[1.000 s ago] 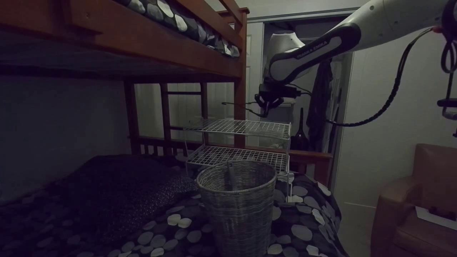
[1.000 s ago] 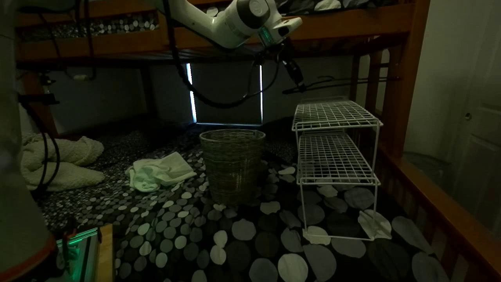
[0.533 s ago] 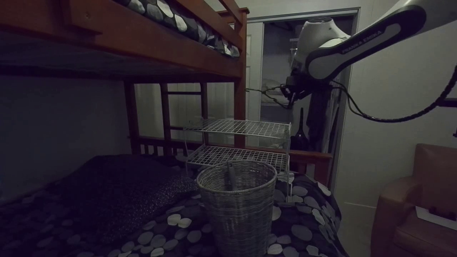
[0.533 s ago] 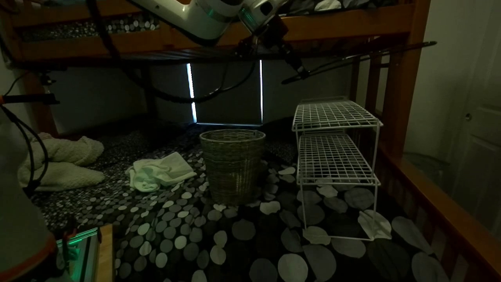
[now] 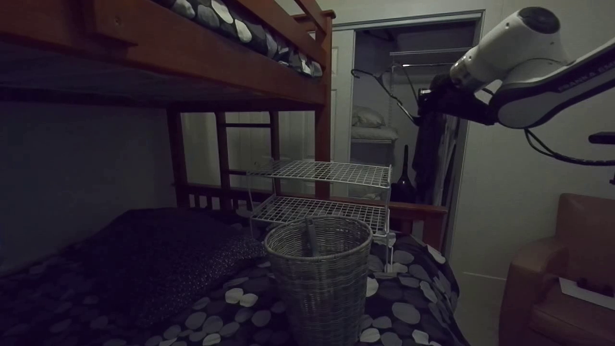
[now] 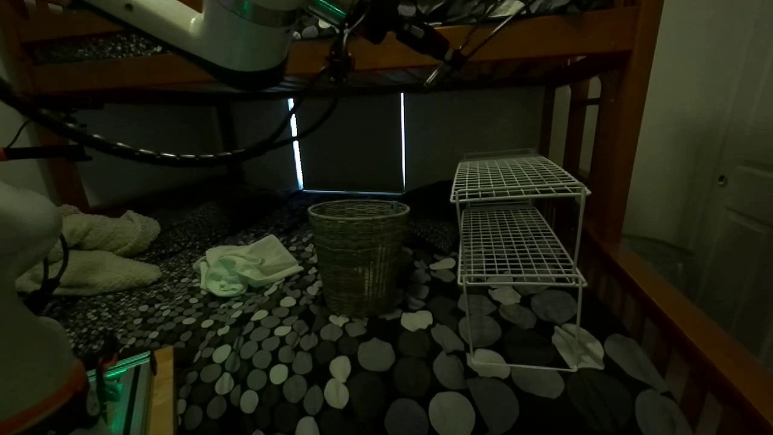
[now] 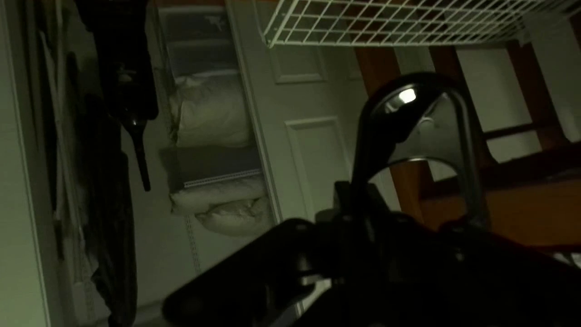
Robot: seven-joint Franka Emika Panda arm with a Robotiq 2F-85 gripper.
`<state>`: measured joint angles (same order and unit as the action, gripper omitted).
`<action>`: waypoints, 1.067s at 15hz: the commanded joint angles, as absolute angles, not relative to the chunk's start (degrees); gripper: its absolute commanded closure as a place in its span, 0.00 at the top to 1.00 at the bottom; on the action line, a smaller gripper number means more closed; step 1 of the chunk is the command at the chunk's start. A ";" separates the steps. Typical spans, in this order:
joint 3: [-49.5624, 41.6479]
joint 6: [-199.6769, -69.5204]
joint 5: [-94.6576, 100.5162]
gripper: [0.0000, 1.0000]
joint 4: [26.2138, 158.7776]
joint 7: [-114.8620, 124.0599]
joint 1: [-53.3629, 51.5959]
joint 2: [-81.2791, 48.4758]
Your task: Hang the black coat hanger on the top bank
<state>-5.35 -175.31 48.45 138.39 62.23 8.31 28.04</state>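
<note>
The black coat hanger (image 5: 390,94) is held in my gripper (image 5: 419,108), which is shut on it. In an exterior view its hook points left, toward the bunk, with the closet behind. In an exterior view the gripper (image 6: 456,58) and the hanger's near end (image 6: 433,78) stand in front of the top bunk's wooden rail (image 6: 555,39); the hanger's upper part reaches above the rail. In the wrist view the hanger (image 7: 368,131) rises from between the dark fingertips (image 7: 342,193). The top bunk (image 5: 192,62) also shows at upper left in an exterior view.
A white wire rack (image 6: 519,181) stands on the lower bed, below the gripper. A wicker basket (image 5: 319,283) stands beside it. A bunk post (image 5: 323,120) rises behind the rack. A brown armchair (image 5: 552,283) stands at right. A pale cloth (image 6: 247,266) lies on the bed.
The arm has risen with the hanger, moving right in one exterior view. The hanger has tilted, from nearly level to steeply slanted, and its hook end is higher. The grip is still shut.
</note>
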 commanded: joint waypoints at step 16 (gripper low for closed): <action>22.49 -174.56 51.98 0.08 111.38 77.33 28.81 15.37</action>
